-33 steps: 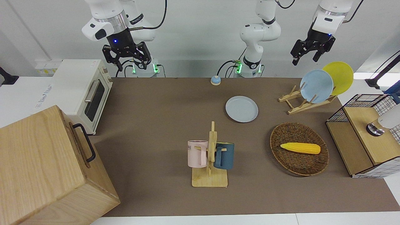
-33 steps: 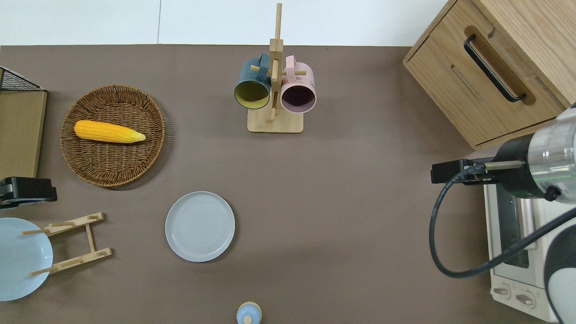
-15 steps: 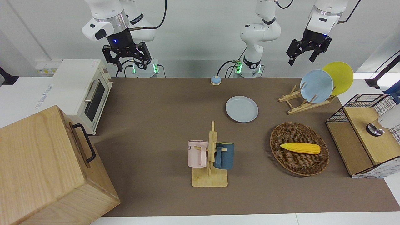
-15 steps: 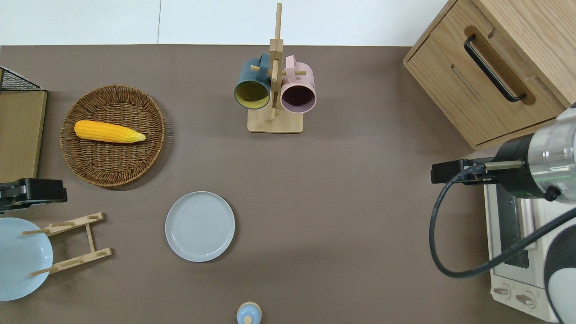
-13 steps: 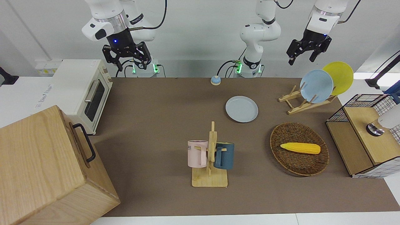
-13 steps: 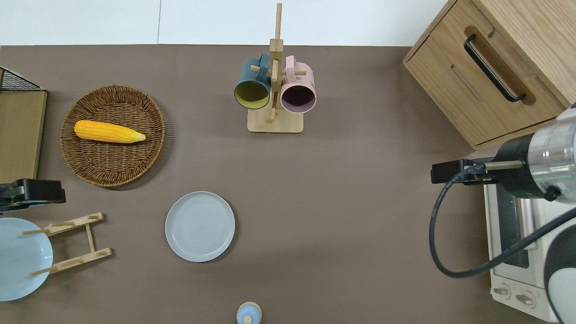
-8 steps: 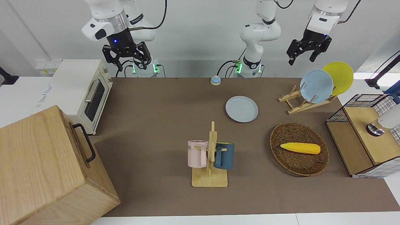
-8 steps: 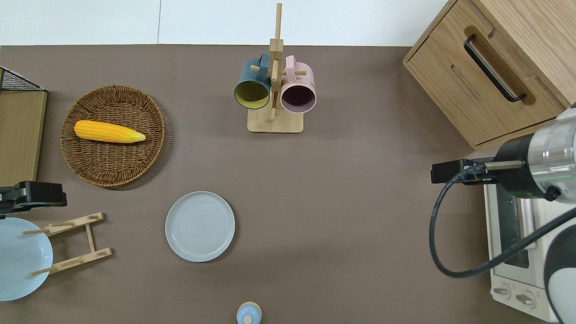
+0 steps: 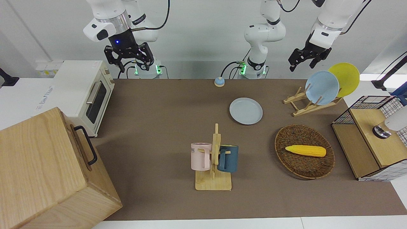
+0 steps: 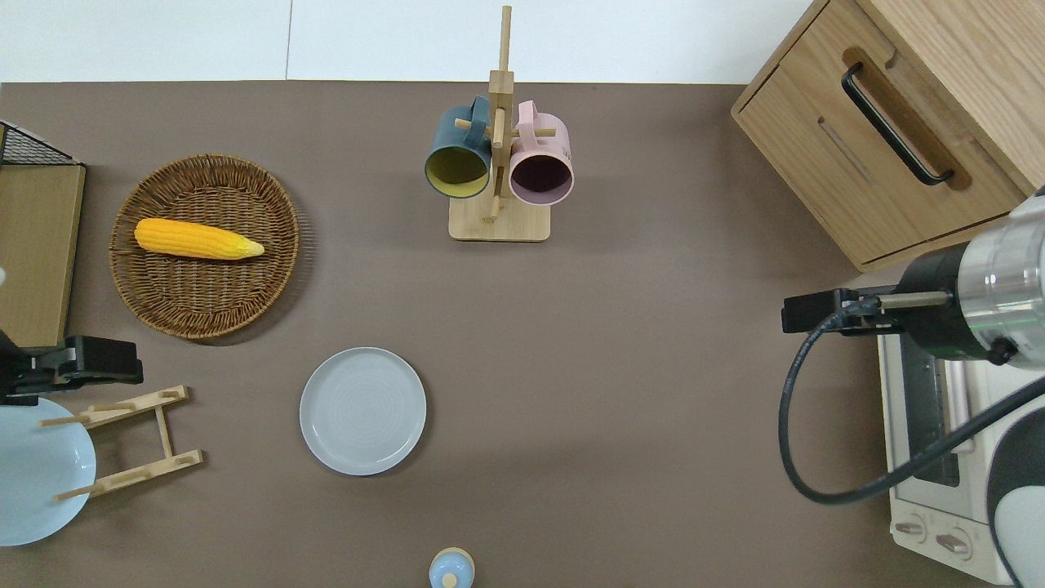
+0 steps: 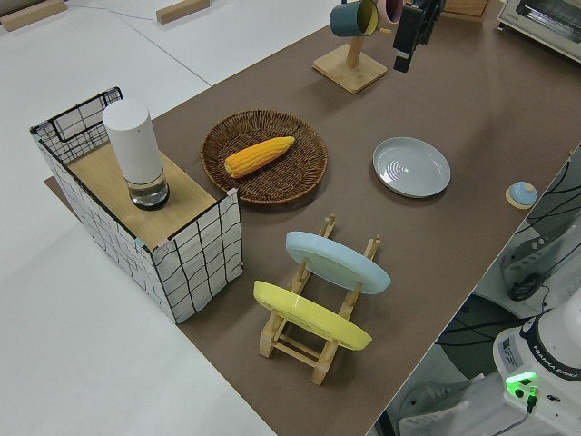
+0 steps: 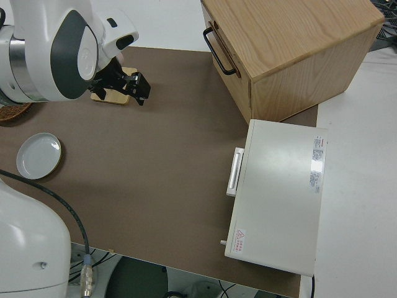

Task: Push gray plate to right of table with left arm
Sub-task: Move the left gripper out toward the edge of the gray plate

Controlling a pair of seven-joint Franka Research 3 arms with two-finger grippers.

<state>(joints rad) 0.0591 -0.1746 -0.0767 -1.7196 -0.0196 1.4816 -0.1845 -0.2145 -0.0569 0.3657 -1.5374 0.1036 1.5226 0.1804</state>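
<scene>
- Overhead view: left gripper (image 10: 98, 363) over table (image 10: 620, 392) beside plate rack (image 10: 122, 441), well apart from gray plate (image 10: 362, 411).
- Fingers apart.
- Right arm parked.

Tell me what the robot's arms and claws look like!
Both arms are white and chunky, with rounded joints and black cables looping off them. The left arm ends in a slim black two-finger claw. The right arm has a shiny silver ring at the wrist, a small glowing blue dot, and a black claw.
</scene>
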